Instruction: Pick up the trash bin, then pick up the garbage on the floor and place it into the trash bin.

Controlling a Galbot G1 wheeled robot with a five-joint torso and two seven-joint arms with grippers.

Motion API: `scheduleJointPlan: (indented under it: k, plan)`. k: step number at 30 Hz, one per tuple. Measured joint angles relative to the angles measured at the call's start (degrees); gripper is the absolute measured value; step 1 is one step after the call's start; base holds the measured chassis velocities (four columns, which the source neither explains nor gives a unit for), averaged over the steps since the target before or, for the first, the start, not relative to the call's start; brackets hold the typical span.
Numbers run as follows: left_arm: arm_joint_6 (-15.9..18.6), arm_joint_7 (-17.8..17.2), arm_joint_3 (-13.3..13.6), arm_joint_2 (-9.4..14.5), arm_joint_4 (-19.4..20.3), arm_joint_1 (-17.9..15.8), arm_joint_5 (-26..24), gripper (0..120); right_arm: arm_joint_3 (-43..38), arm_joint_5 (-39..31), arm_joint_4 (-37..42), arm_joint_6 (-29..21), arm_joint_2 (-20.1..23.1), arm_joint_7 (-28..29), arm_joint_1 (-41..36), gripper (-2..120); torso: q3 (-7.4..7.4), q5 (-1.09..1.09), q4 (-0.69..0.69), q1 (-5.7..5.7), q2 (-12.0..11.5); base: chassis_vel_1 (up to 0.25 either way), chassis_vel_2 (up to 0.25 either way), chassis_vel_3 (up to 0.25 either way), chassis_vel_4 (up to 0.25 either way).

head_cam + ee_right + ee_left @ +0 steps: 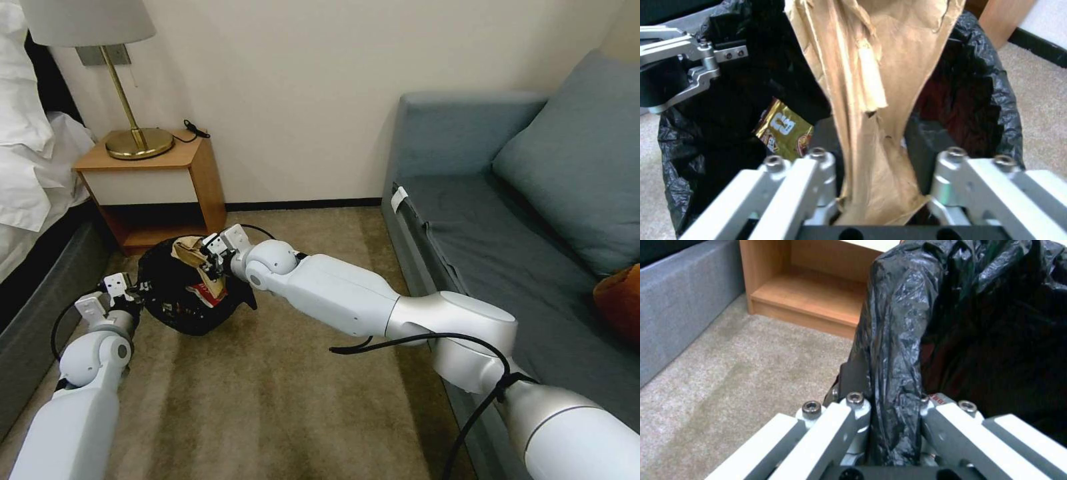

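Left gripper (130, 291) is clamped on the bag-draped rim of the bin (170, 293), at its left side; a fold of black bag (896, 373) runs between the fingers. The bin sits before the nightstand (157, 190), mouth tilted toward the robot; its white wall is hidden by the bag. Right gripper (212, 257) reaches over the mouth, opening to let go of the tan wrapper (871, 100), whose long axis runs out from the fingers over the opening. Inside lie a gold wrapper (784, 130) and a red-and-white packet (203, 291), both partly covered. Sofa (507, 220) stands at right.
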State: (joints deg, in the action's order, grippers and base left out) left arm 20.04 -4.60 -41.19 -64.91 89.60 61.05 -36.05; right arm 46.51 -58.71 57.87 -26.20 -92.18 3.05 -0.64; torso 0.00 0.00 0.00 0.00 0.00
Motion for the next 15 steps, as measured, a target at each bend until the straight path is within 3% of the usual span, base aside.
scheduleJointPlan:
  k: [2, 7, 15]
  plan:
    - [0.00, -0.04, -0.06, 0.01, 0.02, 0.03, 0.02, 3, -0.02, 0.11, 0.05, 0.00, 0.00, 0.00, 0.00, 37, 0.00, 0.00, 0.00, 0.00, 0.00, 0.000, 0.000, 0.000, 0.000]
    - [0.14, -0.52, -0.32, -0.18, 0.06, 0.20, 0.20, 3, -0.21, 0.79, 0.86, 0.04, 0.02, -0.24, -0.01, 60, 0.00, 0.00, 0.00, 0.00, 0.00, 0.000, 0.000, 0.000, 0.000]
    - [0.24, -1.29, -0.41, -0.62, -0.34, -0.02, 0.55, 3, -0.88, 1.11, 2.08, 0.49, 0.04, -0.02, -0.28, 85, 0.00, 0.00, 0.01, 0.00, 0.00, 0.000, 0.000, 0.000, 0.000]
